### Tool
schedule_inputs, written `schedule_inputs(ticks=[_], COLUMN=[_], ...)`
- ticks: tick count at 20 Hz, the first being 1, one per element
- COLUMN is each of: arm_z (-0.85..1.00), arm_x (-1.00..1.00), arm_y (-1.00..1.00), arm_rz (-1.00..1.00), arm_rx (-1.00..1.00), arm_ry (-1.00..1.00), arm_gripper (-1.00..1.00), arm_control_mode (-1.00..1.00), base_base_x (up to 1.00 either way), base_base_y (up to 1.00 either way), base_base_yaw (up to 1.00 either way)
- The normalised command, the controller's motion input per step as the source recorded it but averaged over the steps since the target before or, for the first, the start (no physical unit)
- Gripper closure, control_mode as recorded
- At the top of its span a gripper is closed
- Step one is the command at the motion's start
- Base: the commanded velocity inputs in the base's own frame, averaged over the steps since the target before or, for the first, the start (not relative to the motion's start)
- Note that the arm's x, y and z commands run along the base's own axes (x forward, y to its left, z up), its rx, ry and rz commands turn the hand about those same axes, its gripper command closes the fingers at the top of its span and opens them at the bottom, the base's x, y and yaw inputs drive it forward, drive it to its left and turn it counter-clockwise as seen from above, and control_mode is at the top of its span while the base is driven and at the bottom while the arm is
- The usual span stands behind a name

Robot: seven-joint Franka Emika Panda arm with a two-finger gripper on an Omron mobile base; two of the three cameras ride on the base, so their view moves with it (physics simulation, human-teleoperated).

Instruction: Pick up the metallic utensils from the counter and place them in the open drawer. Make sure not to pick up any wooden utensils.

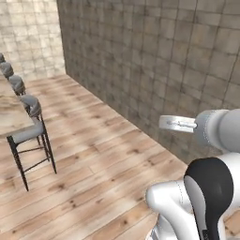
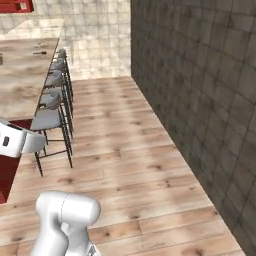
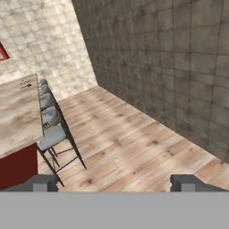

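Hand view: the gripper [image 3: 114,182] stands with its jaws spread fully wide and nothing between them, raised above the plank floor [image 3: 134,143] and well apart from the marbled surface [image 3: 18,116]. That surface, the chosen landmark, lies to the left and carries small dark pieces [image 3: 25,84] at its far end; they are too small to tell metal utensil from wooden one. A red base panel [image 3: 18,166] shows under its near edge. A row of grey-seated bar stools [image 3: 53,134] stands along the surface's right side, touching or just beside its edge. Beyond the stools, on the side away from the surface, rises a dark tiled wall [image 3: 170,67]; a pale tiled wall [image 3: 40,40] closes the far end.

Right base view: the same surface [image 2: 25,75] with dark specks [image 2: 40,52] near its far end, stools [image 2: 52,107] lining its right edge, and a red box-like part [image 2: 6,175] below its near end, possibly the drawer, though this cannot be settled.

Left base view: the surface [image 1: 11,115] appears at the left edge with stools [image 1: 29,126] beside it.
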Motion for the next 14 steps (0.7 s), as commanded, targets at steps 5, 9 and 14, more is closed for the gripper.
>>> schedule_inputs(ticks=[5,9,14], arm_z=[0.00,0.00,0.00], arm_x=[0.00,0.00,0.00], arm_y=[0.00,0.00,0.00], arm_rz=[0.00,0.00,0.00], arm_rx=[0.00,0.00,0.00], arm_ry=[0.00,0.00,0.00], arm_gripper=[-1.00,-1.00,-1.00], arm_control_mode=[1.00,1.00,1.00], base_base_x=[1.00,1.00,1.00], base_base_y=[-0.64,-0.61,-0.48], base_base_yaw=[0.54,0.54,0.56])
